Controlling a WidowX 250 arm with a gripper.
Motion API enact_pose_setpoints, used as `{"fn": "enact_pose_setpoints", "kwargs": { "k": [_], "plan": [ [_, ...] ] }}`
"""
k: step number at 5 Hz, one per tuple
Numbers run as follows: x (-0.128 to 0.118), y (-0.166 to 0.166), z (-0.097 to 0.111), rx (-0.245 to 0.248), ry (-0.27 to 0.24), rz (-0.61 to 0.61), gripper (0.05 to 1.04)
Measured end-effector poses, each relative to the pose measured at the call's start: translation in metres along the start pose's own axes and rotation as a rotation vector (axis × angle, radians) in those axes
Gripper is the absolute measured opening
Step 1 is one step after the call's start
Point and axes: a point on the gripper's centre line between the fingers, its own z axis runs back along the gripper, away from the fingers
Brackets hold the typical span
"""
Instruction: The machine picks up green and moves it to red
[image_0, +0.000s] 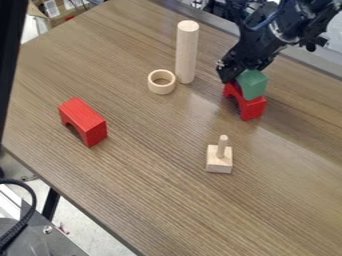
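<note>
At the upper right, the black gripper (242, 64) hangs over the table, right at the top and back of the green block (254, 84). That block rests on or just above a red arch-shaped block (251, 107), and the lower part of the green one overlaps the arch's top in the view. Part of the arch's left end and the back of the green block are hidden. A second red arch block (84, 121) lies apart on the left side of the table.
Left of the gripper stand a tall wooden cylinder (187, 52) and a wooden ring (161, 82). A small wooden base with an upright peg (220, 159) is nearer the camera. The table's edge (70, 201) runs diagonally along the lower left.
</note>
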Motion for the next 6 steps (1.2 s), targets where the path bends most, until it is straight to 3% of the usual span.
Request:
{"fn": "enact_pose_setpoints", "kwargs": {
  "k": [1, 2, 3, 4, 5, 6],
  "plan": [
    [-0.002, 0.005, 0.001, 0.0, 0.011, -0.002, 0.942],
    [0.0, 0.008, 0.008, -0.029, 0.018, 0.008, 1.0],
    [0.007, 0.016, 0.023, -0.064, 0.011, 0.052, 0.999],
    [0.018, 0.024, 0.041, -0.136, -0.008, 0.108, 0.999],
    [0.036, 0.042, 0.065, -0.242, -0.08, 0.183, 0.999],
    [0.047, 0.08, 0.082, -0.304, -0.096, 0.266, 0.999]
  ]
}}
